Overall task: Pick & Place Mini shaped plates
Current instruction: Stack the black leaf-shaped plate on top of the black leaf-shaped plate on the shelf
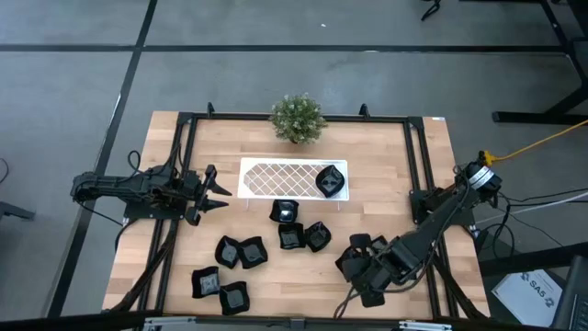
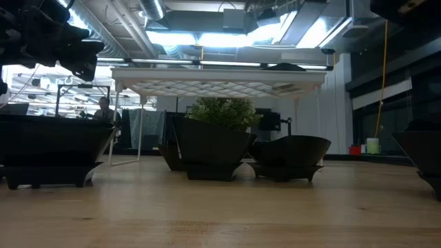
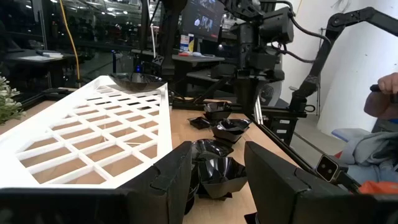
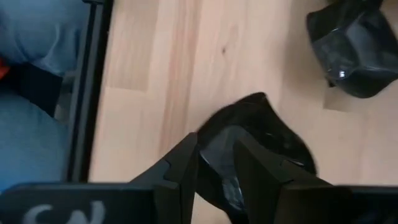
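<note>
Right gripper (image 4: 214,168), table's 4 o'clock, jaws part open above mini shaped plate (image 4: 261,134). Left gripper (image 1: 219,191) parked at 9 o'clock, jaws released. One plate (image 1: 330,179) sits on white tray (image 1: 276,177); others (image 1: 241,252) scattered mid-table.

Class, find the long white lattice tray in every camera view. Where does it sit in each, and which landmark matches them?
High view: the white lattice tray lies mid-table, just below the potted plant.
Low view: seen edge-on across the upper middle, with the plant showing beneath it.
Left wrist view: stretching away, with the plant beside it.
Right wrist view: not in it.
Landmark: the plant.
</note>
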Controlling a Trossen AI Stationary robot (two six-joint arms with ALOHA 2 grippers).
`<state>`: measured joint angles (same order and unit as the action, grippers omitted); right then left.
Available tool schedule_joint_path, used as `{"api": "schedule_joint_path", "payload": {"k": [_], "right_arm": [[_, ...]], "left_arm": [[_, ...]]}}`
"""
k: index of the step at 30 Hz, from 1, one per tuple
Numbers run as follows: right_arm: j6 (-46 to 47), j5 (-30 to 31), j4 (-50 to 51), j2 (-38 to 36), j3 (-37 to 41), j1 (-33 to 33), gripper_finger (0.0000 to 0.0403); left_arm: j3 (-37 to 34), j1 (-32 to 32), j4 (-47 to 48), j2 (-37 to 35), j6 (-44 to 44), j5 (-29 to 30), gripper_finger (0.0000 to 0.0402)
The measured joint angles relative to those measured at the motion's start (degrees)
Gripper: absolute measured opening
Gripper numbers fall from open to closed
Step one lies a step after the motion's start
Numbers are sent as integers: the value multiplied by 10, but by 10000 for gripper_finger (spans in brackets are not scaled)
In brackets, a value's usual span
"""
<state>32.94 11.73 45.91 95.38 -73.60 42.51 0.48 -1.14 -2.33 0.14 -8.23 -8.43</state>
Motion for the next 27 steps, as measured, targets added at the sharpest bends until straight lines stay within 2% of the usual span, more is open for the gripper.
{"api": "schedule_joint_path", "payload": {"k": [11,27], "right_arm": [[52,-24,-55,43,0,17,104],[151,-9,-32,67,0,17,104]], "left_arm": [[0,0,0,0,0,0,143],[0,0,0,0,0,0,143]]}}
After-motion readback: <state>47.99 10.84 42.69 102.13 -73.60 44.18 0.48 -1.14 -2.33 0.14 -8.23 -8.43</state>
